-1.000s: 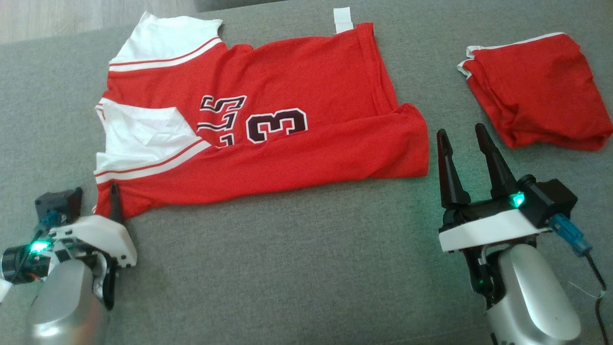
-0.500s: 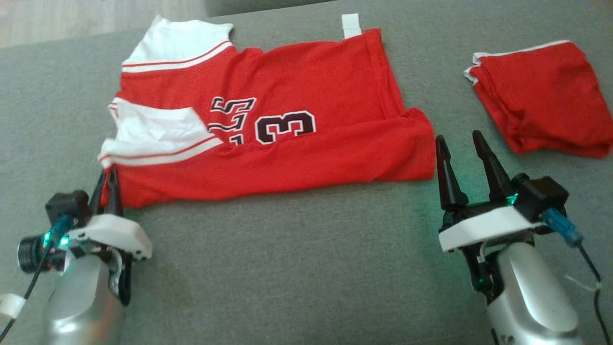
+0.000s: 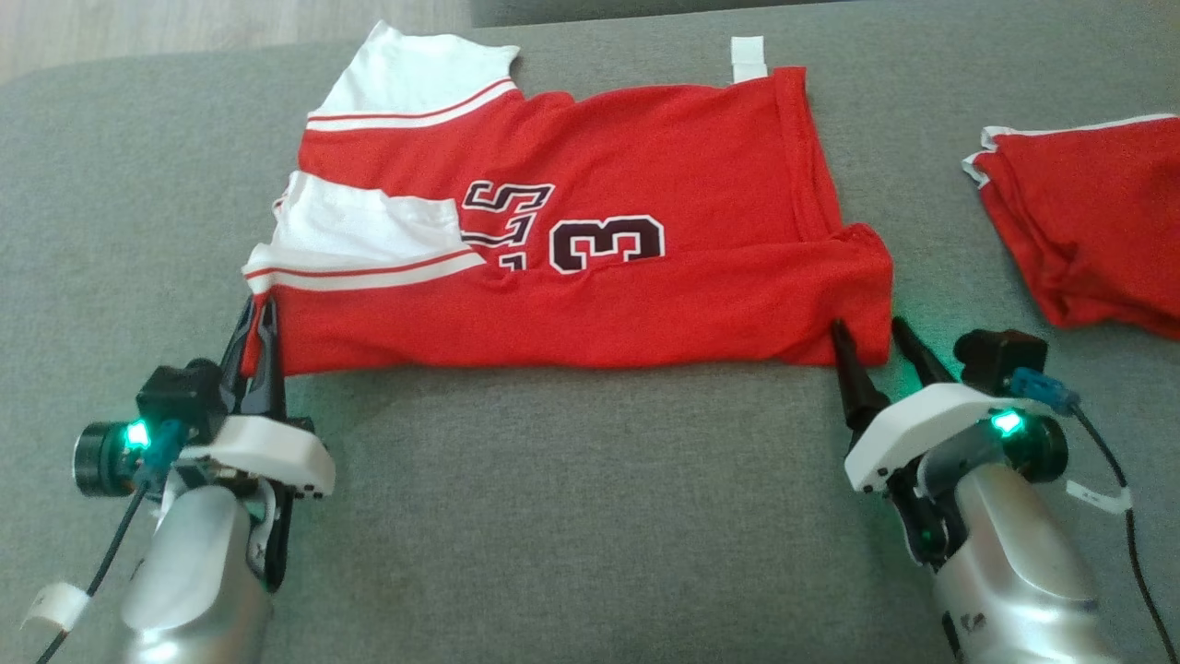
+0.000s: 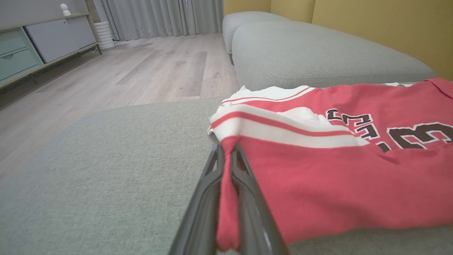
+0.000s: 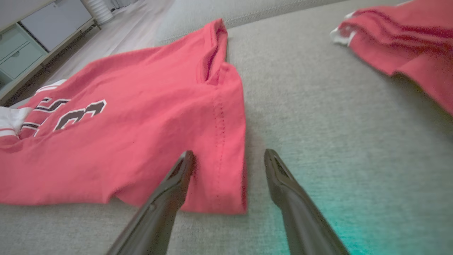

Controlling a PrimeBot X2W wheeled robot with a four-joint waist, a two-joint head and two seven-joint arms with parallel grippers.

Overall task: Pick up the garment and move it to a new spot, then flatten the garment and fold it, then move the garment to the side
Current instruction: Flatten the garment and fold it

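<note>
A: Start at 8 o'clock in your head view; your left gripper (image 3: 258, 309) has its fingers pressed together on the near left corner of the jersey (image 3: 599, 304), just below the white sleeve (image 3: 359, 235) with its red stripe.

B: Your left wrist view agrees; the left gripper (image 4: 226, 148) has a fold of the jersey (image 4: 336, 184) clamped between its fingers (image 4: 208, 198); bare grey cushion (image 4: 106, 170) lies at 9 o'clock of them.

A: Move to the centre; the jersey lies across the cushion (image 3: 590, 507) from the middle up to 12 o'clock, its near side folded over so that it covers the lower part of the dark numbers.

B: Now 4 o'clock; your right gripper (image 3: 867, 325) stands with its fingers apart at the near right corner of the jersey.

A: In your right wrist view the right gripper (image 5: 229, 154) straddles that corner; one finger overlaps the jersey (image 5: 124, 141), the other overlaps the cushion (image 5: 336, 124); whether either tip touches, you cannot tell.

B: Last, 2 o'clock; a red bundle (image 3: 1088, 231) lies well apart from the jersey; in the right wrist view the bundle (image 5: 407, 46) shows a white edge.
</note>
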